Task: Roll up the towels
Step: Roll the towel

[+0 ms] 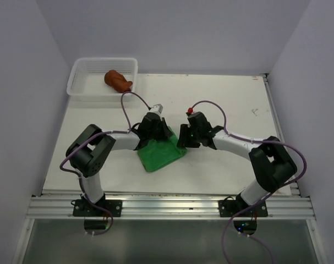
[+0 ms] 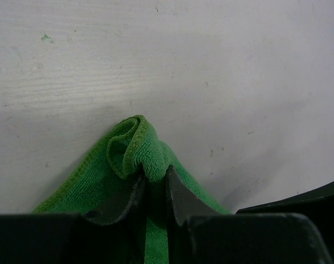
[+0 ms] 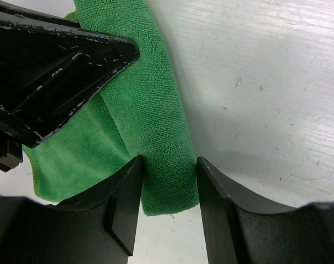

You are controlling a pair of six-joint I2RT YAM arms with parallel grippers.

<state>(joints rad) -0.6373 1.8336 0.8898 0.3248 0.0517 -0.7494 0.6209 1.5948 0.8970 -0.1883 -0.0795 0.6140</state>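
Basket (image 1: 78,82) of white mesh stands at the far left corner of the table (image 1: 222,165), and the rust-brown towel (image 1: 117,81) lies rolled inside it. Near the middle, the left gripper (image 2: 154,173) is clenched on a raised fold of the green towel (image 2: 128,144), which lies on the table between the 2 arms. The right gripper (image 3: 169,165) has its jaws on both sides of this towel's thick folded edge, touching it; whether they squeeze it I cannot tell

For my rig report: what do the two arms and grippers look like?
Left arm and right arm: black joints, white links, a purple cable along each. Left gripper and right gripper: two black tapering fingers each. A red part tops the right wrist.
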